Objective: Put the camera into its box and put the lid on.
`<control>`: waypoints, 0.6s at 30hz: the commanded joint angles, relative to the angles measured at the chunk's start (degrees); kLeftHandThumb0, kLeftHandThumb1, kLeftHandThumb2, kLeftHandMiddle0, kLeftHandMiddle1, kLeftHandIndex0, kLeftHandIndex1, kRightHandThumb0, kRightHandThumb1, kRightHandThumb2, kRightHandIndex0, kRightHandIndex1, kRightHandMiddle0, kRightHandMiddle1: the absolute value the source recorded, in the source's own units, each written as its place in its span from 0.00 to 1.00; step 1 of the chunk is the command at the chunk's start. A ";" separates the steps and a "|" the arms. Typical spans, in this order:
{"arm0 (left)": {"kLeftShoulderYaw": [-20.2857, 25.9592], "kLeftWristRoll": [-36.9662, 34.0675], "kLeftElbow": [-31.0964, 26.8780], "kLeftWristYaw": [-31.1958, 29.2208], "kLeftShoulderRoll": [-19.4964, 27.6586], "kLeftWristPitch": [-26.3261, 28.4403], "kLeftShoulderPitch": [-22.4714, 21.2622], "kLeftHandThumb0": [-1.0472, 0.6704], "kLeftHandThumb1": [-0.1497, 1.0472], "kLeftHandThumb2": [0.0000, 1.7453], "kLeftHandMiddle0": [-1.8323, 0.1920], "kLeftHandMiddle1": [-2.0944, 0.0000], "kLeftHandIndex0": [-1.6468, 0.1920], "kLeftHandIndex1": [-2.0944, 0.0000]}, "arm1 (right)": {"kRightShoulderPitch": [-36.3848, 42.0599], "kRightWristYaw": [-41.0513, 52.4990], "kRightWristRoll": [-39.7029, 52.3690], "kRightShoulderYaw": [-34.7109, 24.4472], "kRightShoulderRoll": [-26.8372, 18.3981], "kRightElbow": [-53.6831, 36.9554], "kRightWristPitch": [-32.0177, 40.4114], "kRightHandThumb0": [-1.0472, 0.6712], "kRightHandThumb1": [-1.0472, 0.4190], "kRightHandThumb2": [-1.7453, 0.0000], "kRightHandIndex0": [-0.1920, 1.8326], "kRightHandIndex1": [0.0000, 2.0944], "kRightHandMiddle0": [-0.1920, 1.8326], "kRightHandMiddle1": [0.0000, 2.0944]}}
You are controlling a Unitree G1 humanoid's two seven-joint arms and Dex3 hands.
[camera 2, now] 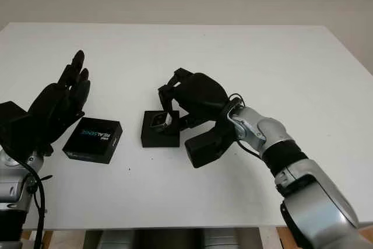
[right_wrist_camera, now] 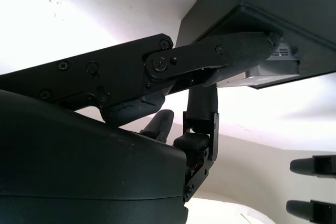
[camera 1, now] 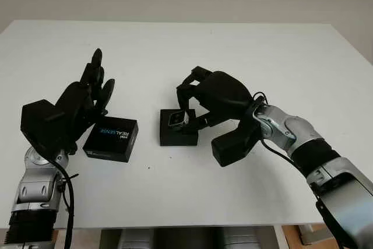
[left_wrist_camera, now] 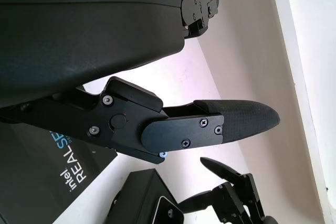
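- Two black box parts lie on the white table (camera 1: 245, 56): the box (camera 1: 178, 133) near the middle, and the lid (camera 1: 112, 138) well to its left.
- The box is open on top, and the silver camera (camera 1: 176, 119) sits at its mouth, tilted, its lens face up.
- The right hand (camera 1: 195, 100) arches over the box, its fingers curled about the camera; a fingertip (right_wrist_camera: 247, 51) presses on the camera's silver body.
- The lid lies flat with its printed top up; white and blue lettering on it reads "intel REALSENSE".
- The left hand (camera 1: 87, 94) hovers just beside the lid's left edge, open and holding nothing, its fingers pointing away from the robot.
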 commanded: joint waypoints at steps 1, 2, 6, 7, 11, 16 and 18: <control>0.37 0.16 -1.03 -0.05 0.72 -0.07 -0.05 0.10 1.00 0.31 1.00 1.00 1.00 1.00 | 1.66 2.52 -1.35 0.85 -1.62 -0.35 2.90 0.38 0.10 0.97 0.19 0.27 0.30 0.39; 0.39 0.08 -1.05 -0.13 0.75 0.08 -0.07 0.10 1.00 0.31 1.00 1.00 1.00 1.00 | 1.92 3.97 -1.24 0.64 -1.83 -1.80 3.82 0.38 0.10 0.97 0.22 0.17 0.30 0.28; 0.36 0.32 -0.99 0.01 0.82 0.07 -0.07 0.10 1.00 0.31 1.00 1.00 1.00 1.00 | 3.64 10.69 -0.55 -0.74 -3.03 -9.85 7.93 0.38 0.13 0.97 0.20 0.04 0.27 0.10; 0.39 0.36 -0.91 0.13 0.74 -0.02 -0.10 0.10 1.00 0.31 1.00 1.00 1.00 1.00 | 4.04 12.22 -0.66 -1.07 -3.38 -12.05 8.96 0.39 0.13 0.97 0.19 0.03 0.26 0.08; 0.41 0.39 -0.39 0.06 0.69 -0.39 -0.26 0.10 1.00 0.31 1.00 1.00 1.00 1.00 | 5.58 17.63 -1.48 -2.48 -4.84 -21.25 12.87 0.45 0.09 0.96 0.17 0.02 0.24 0.06; 0.20 0.87 -0.52 0.44 0.49 -0.54 -0.16 0.10 1.00 0.31 1.00 1.00 1.00 1.00 | 7.21 24.06 0.11 -5.45 -5.69 -30.40 16.15 0.47 0.09 0.96 0.18 0.02 0.24 0.05; 0.20 1.04 -0.64 0.66 0.33 -0.56 -0.05 0.10 1.00 0.31 1.00 1.00 1.00 1.00 | 7.97 24.60 0.99 -6.92 -5.53 -32.71 16.99 0.48 0.08 0.96 0.20 0.04 0.26 0.05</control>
